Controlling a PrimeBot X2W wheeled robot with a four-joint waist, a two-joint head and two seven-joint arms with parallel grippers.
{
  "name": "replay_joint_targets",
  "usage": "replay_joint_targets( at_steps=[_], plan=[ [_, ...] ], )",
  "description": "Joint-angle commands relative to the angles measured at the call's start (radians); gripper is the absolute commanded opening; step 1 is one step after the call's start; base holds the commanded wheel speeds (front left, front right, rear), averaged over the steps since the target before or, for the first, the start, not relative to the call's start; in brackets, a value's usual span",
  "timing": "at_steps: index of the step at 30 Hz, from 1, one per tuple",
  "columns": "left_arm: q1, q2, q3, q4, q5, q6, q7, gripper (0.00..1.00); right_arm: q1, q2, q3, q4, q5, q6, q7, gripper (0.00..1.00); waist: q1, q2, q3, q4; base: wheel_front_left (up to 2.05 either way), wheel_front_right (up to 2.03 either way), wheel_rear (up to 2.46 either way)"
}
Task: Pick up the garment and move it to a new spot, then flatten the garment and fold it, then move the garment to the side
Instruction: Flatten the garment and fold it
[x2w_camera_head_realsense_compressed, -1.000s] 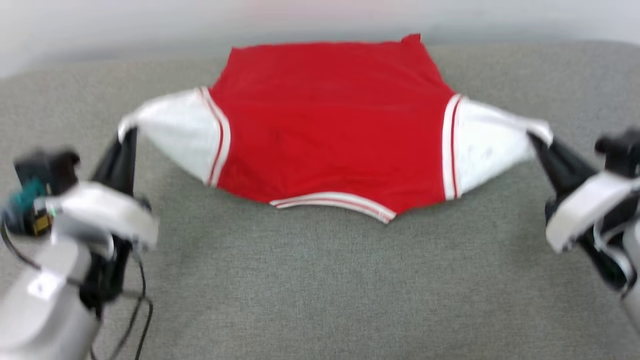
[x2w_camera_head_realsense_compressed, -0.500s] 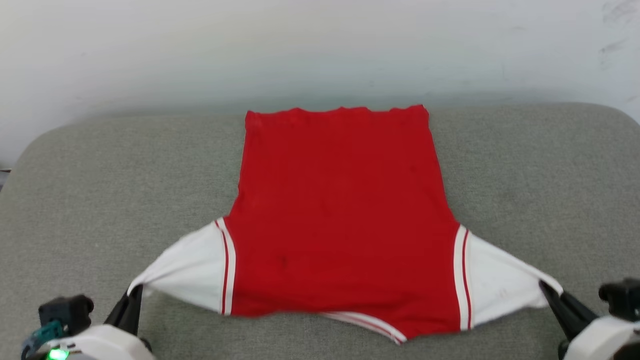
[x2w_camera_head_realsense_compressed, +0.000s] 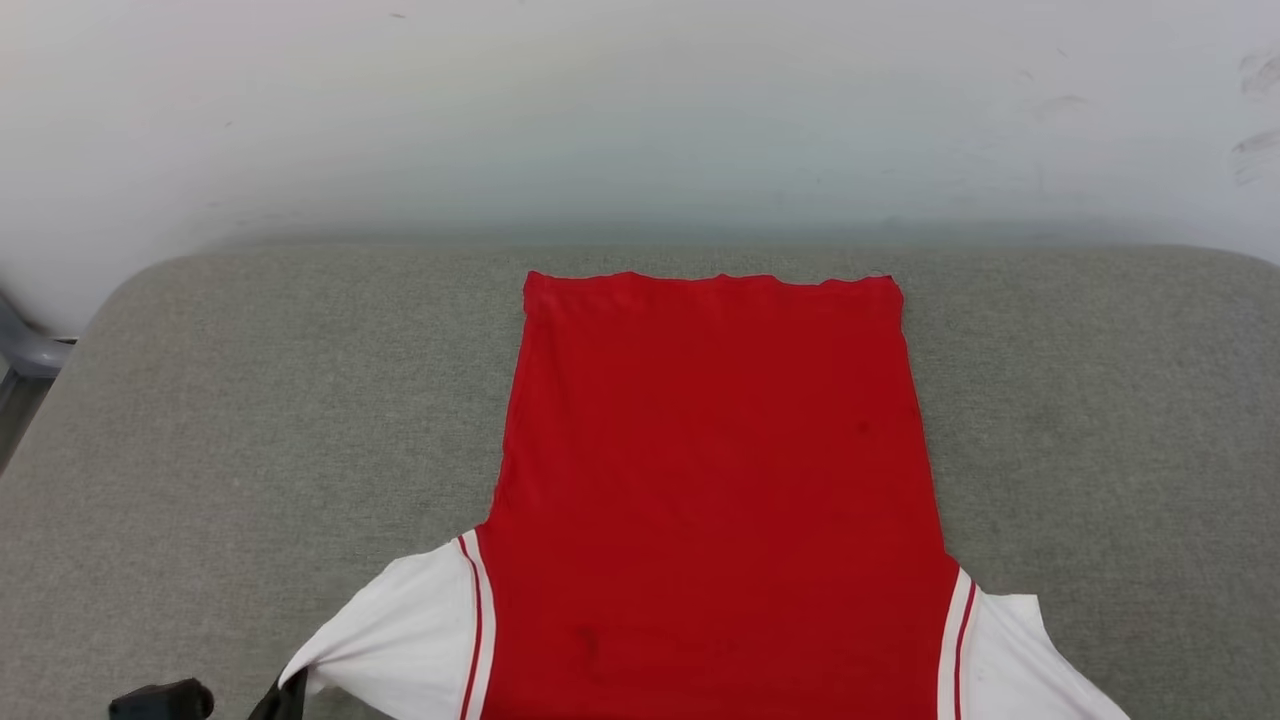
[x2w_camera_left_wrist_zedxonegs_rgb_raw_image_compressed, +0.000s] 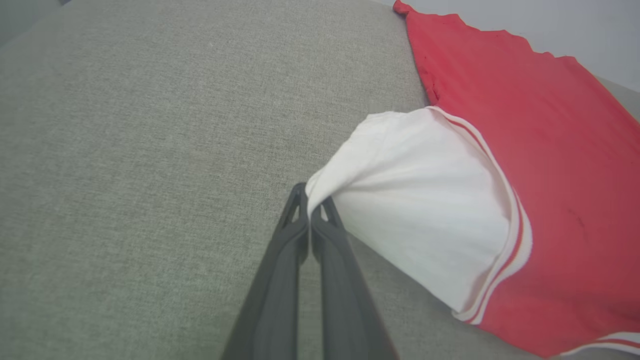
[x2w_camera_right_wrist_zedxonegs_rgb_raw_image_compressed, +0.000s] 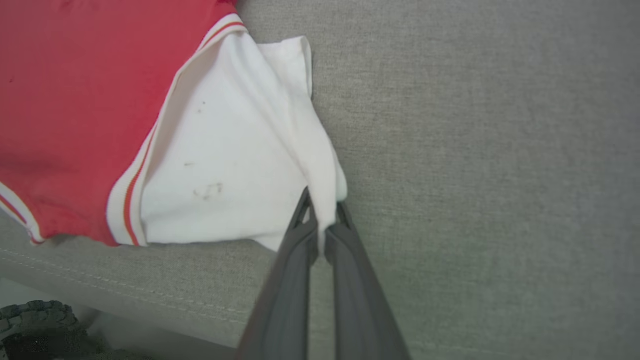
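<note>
Widest thing first: the grey fabric cushion (x2w_camera_head_realsense_compressed: 250, 400) runs from left to right under a pale wall (x2w_camera_head_realsense_compressed: 640, 120), and the garment (x2w_camera_head_realsense_compressed: 710, 480) lies along its middle, plain red side up. Its hem (x2w_camera_head_realsense_compressed: 710, 280) sits straight at the far end and its shoulders point toward the near edge. The body looks smooth, with hardly a wrinkle, so I read this as the flattening step, well along. Now the sleeves: the left sleeve (x2w_camera_head_realsense_compressed: 400, 640) is drawn out to a point toward the near left, and the right sleeve (x2w_camera_head_realsense_compressed: 1010, 650) is pulled the same way to the near right, though its far cuff corner is doubled back. The left pincer (x2w_camera_left_wrist_zedxonegs_rgb_raw_image_compressed: 312, 200) is clamped tight on the tip of the left sleeve, fingers pressed together over the white cloth, and the right pincer (x2w_camera_right_wrist_zedxonegs_rgb_raw_image_compressed: 324, 207) pinches the right sleeve's edge just as firmly. To finish cleanly, I'd say both arms should pull outward evenly and stay low, so each sleeve lies flat before it is let go. An uneven tug would skew the red body. Watch the near side too: the right wrist view shows the shoulder close to the cushion's seam (x2w_camera_right_wrist_zedxonegs_rgb_raw_image_compressed: 125, 300), so any more pull nearward risks cloth sliding over the edge. Smallest detail: the red and white striped trim (x2w_camera_left_wrist_zedxonegs_rgb_raw_image_compressed: 515, 235) at the shoulder seam lies neat and untwisted.
</note>
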Motion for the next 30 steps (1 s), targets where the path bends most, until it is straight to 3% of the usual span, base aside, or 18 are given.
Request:
replay_joint_targets(
  at_steps=[1,2,3,11,18,24,30],
  plan=[
    [-0.015,-0.001,-0.007,-0.002,0.013,-0.004,-0.004,0.0,0.002,0.009,-0.016,-0.009,-0.013,-0.002,0.004,0.16,0.0001,-0.0001,0.002,0.0,0.0,0.0,0.0],
    [-0.023,-0.005,-0.011,-0.005,0.017,-0.003,-0.003,0.0,-0.002,0.011,-0.015,-0.015,-0.019,-0.002,0.011,0.4,0.0001,-0.0001,0.004,0.001,0.0,0.0,0.0],
    [-0.03,-0.01,-0.014,-0.007,0.021,-0.001,-0.004,0.0,-0.009,0.012,-0.02,-0.022,-0.022,-0.002,0.013,1.0,0.0001,-0.0001,0.006,0.002,0.0,0.0,0.0],
    [-0.1,-0.052,-0.043,-0.058,0.066,0.002,-0.01,0.0,-0.106,-0.021,-0.095,-0.138,-0.041,-0.002,0.006,1.0,0.0001,-0.0001,0.06,0.016,0.0,0.0,0.0],
    [-0.181,-0.066,-0.045,-0.13,0.112,0.012,-0.016,0.0,-0.352,-0.105,-0.2,-0.265,-0.061,-0.002,0.055,1.0,0.0001,-0.0001,0.17,0.053,0.0,0.0,0.0],
    [-0.245,-0.079,-0.049,-0.174,0.146,0.007,-0.019,0.0,-0.621,-0.183,-0.179,-0.266,-0.016,-0.002,0.193,1.0,0.0001,-0.0001,0.277,0.094,0.0,0.0,0.0],
    [-0.309,-0.109,-0.047,-0.194,0.176,-0.006,-0.026,0.0,-0.924,-0.242,-0.055,-0.169,0.08,-0.002,0.504,1.0,0.0001,-0.0001,0.384,0.139,0.0,0.0,0.0]
  ],
)
